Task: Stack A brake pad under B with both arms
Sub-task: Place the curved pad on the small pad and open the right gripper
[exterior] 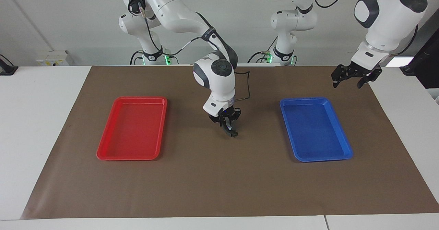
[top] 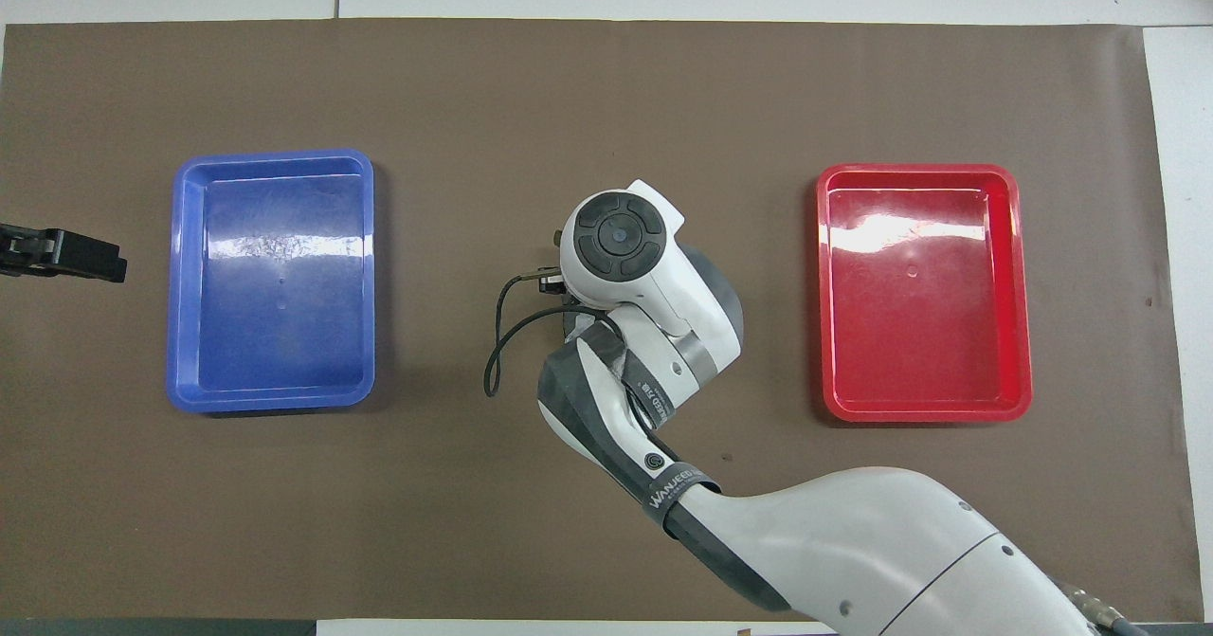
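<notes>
The A brake pad is a short dark pad lying on the brown mat midway between the two trays. Only its end farthest from the robots shows in the facing view. The right arm hides it in the overhead view. My right gripper is closed on B, low over the pad, pointing down. I cannot tell whether it touches the pad. My left gripper hangs open and empty, raised above the mat's edge at the left arm's end of the table. Its dark fingers show at the edge of the overhead view. B is only partly in view.
A red tray lies toward the right arm's end of the mat. A blue tray lies toward the left arm's end. Nothing lies in either tray. The right arm's cable loops beside its wrist.
</notes>
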You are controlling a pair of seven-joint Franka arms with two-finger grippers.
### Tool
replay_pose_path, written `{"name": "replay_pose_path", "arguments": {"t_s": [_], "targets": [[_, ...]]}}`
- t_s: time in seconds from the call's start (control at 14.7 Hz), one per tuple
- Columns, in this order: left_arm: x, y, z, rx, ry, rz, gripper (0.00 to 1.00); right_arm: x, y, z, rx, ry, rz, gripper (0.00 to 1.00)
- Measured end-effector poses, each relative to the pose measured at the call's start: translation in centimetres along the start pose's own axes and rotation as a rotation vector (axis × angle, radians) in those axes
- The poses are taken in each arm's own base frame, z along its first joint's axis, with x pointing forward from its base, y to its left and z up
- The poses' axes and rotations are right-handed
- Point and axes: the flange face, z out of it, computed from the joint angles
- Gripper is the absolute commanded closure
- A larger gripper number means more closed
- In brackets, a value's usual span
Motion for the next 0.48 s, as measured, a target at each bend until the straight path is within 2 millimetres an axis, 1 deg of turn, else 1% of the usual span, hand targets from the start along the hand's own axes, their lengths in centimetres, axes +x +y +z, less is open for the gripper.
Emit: {"name": "replay_pose_path", "arguments": {"t_s": [0.2,0.27,0.48], "targets": [[-0.1,-0.6,-2.5,-0.001,-0.014,-0.008,0.01,-0.5,-0.1,1.0,-0.004,-0.007,-0.005,1.0],[0.1,-0.6,-2.7,-0.001,-0.017,-0.008,0.01,-0.5,0.0,1.1,-0.005,-0.008,-0.005,1.0],[0.7,-0.7,-1.8,-0.003,-0.04,-0.008,0.01,-0.7,-0.3,1.4,-0.006,-0.011,-0.01,1.0]]}}
